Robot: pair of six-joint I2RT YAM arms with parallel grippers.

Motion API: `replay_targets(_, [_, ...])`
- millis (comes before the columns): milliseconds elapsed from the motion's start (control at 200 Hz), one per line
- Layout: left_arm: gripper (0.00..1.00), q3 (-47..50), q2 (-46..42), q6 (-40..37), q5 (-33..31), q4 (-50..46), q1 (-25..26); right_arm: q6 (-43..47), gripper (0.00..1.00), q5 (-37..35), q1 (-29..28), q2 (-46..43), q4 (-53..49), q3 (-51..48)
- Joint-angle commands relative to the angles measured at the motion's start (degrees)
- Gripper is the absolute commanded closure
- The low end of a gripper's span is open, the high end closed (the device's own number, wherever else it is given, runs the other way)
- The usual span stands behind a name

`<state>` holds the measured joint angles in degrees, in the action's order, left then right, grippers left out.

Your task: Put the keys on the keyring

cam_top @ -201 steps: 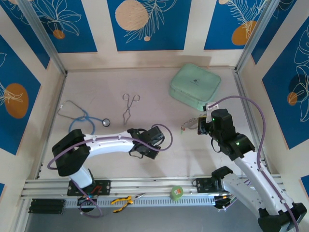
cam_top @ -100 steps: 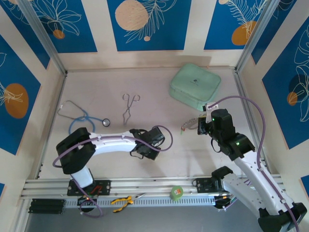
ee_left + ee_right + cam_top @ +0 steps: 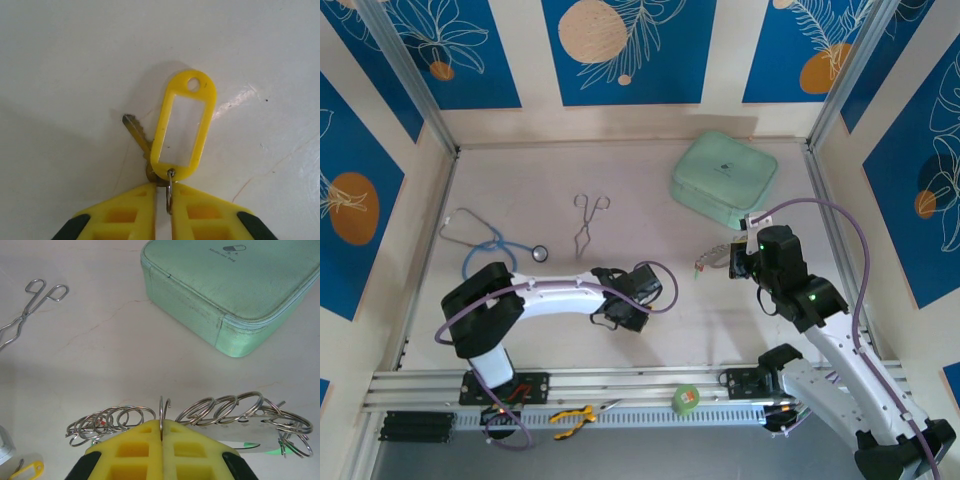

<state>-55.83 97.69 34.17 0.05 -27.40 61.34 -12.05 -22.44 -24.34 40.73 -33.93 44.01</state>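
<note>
A key (image 3: 136, 131) with a yellow plastic tag (image 3: 177, 89) lies just ahead of my left gripper (image 3: 162, 187). Its small split ring (image 3: 169, 192) stands edge-on between the nearly closed yellow fingers. Over the near middle of the table is that gripper (image 3: 603, 310). My right gripper (image 3: 162, 422) is shut on the keyring (image 3: 161, 407), a thin wire loop whose hooked end pokes up above the fingertips. Several split rings (image 3: 225, 407) hang on the loop to either side, with green and red tags partly hidden beneath. From above, the keyring (image 3: 705, 262) juts left of the right gripper (image 3: 722, 262).
A mint-green case (image 3: 724, 177) sits at the back right. Steel forceps (image 3: 588, 222) lie at mid-table and a blue-tubed stethoscope (image 3: 485, 245) lies at the left. On the front rail are a tape roll (image 3: 686, 399) and yellow pliers (image 3: 572, 417).
The left arm's elbow has shifted slightly to the right while its gripper stayed over the same spot. The right arm and the keyring have not moved.
</note>
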Motion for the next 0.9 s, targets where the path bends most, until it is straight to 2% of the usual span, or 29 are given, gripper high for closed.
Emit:
replay_targets(0, [0.89,-0.13,0.52,0.33,0.92,-0.28,-0.45,0.68,1.00,1.04,-0.29,-0.21,1.09,0.03])
replay_targets(275, [1.00,0.15,-1.02,-0.50,-0.73,-0.63,-0.47,0.76,1.00,1.15,-0.27,-0.21,1.05,0.11])
replay_targets(460, [1.00,1.82,-6.86,-5.34,-5.98,-0.54,-0.41,0.87,1.00,1.49,-0.38,-0.14,1.27,0.05])
replay_targets(715, [1.00,2.57,-15.55,-24.18,-13.50,-3.51,-0.39,3.55,1.00,3.44,-2.25,1.55,2.26,0.72])
replay_targets(890, [1.00,6.46,-24.20,-38.46,-19.11,-1.23,-0.44,9.10,1.00,4.66,-7.78,3.96,4.56,1.12])
